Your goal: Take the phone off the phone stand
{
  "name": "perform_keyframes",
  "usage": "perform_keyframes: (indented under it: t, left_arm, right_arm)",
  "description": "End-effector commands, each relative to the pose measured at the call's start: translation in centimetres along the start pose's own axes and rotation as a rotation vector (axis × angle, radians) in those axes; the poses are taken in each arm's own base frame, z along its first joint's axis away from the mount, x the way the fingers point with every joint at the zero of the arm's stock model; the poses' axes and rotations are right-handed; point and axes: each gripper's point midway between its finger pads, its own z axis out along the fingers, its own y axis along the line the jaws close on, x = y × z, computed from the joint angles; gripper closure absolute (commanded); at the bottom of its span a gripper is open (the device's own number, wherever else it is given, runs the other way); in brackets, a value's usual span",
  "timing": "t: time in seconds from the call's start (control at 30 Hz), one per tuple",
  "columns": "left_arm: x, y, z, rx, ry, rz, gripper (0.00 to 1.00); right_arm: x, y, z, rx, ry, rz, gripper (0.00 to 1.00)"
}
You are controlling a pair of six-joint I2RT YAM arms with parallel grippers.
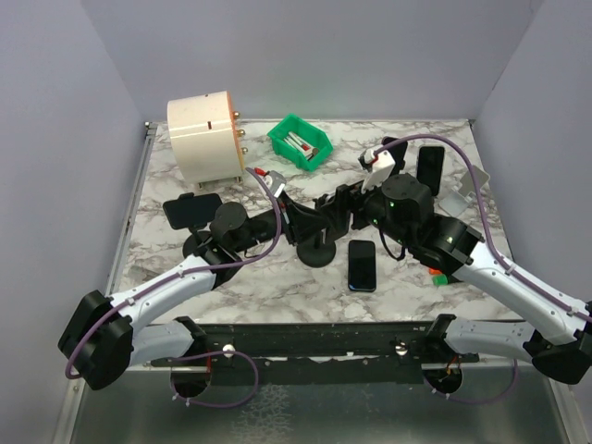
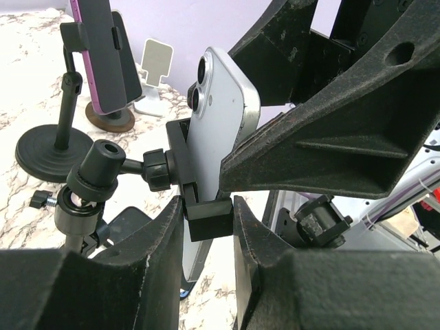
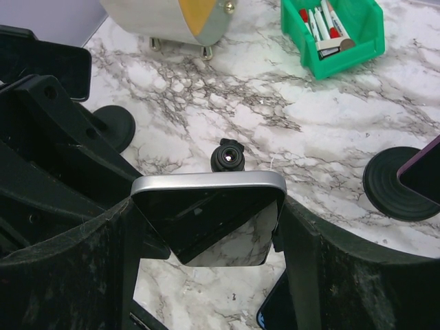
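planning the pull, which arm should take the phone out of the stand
Right, probably: its pincer straddles the phone, fingers against both side edges. The left pincer sits low around the clamp, better for bracing.

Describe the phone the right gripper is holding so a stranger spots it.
Near the marble table's centre sits a black stand with a round base. Its phone is clamped off the table, between the right gripper's fingers. Unlike the dark phone lying flat nearby, it shows a silver back.

Green bin, apparently markers inside, cream drum
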Motion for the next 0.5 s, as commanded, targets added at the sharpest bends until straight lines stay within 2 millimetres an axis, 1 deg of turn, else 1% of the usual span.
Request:
perform_keyframes:
  t: [0.0, 0.03, 0.07, 0.1, 0.27, 0.47]
  left_arm:
    - [-1.2, -0.7, -0.1, 0.006, -0.033, 0.011, 1.0]
    - [-1.3, -0.8, -0.1, 0.007, -0.037, 0.011, 1.0]
    - [-1.4, -0.9, 0.0, 0.007, -0.039, 0.01, 1.0]
    - [-1.6, -0.9, 0.0, 0.007, -0.044, 0.01, 1.0]
    - [-2.0, -1.3, -0.1, 0.015, -0.052, 0.013, 1.0]
    - [-2.4, -1.4, -0.5, 0.006, -0.073, 0.015, 1.0]
  right_arm:
    - [-0.9, 1.3, -0.4, -0.062, -0.04, 0.067, 0.21]
    - [-1.0, 1.3, -0.4, -0.062, -0.041, 0.068, 0.17]
    - [-1.0, 1.4, -0.3, -0.065, -0.044, 0.069, 0.05]
    - [-1.0, 1.4, -0.3, -0.065, -0.045, 0.07, 0.01]
    - [-1.0, 1.5, -0.2, -0.073, -0.059, 0.076, 0.0]
    - [-0.1, 1.2, 0.0, -0.068, -0.056, 0.076, 0.0]
